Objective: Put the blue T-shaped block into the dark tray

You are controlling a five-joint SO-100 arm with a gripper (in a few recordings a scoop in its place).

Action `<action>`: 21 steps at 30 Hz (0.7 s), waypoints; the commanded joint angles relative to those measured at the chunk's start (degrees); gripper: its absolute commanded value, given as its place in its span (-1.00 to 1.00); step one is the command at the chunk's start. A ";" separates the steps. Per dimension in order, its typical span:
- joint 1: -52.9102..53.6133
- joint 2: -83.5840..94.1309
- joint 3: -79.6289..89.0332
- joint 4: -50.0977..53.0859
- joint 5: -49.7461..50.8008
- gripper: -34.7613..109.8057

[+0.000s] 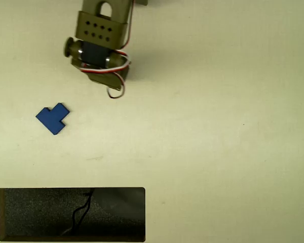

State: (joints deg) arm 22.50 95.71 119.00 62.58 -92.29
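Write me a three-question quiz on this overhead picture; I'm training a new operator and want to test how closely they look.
1. True or false: the blue block already lies inside the black tray.
2. In the overhead view, the tray sits at: A) top right, B) bottom left, C) centre.
3. What thin mark shows on the tray floor?

Key: 1 false, it lies on the table, apart from the tray. 2 B. 3 A dark wire-like line.
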 commanded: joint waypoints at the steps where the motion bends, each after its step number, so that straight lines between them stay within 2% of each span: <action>1: 6.33 -2.64 -3.60 -3.78 -5.89 -0.52; 5: 12.66 -11.07 -7.03 -19.34 -10.28 -0.52; 8: 15.21 -20.48 -16.35 -24.08 -10.46 -0.52; 15: 16.88 -36.04 -37.79 -20.13 -6.59 -0.52; 21: 12.30 -40.78 -43.42 -23.29 -3.52 -0.52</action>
State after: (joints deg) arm 36.39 55.37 77.17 40.08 -96.50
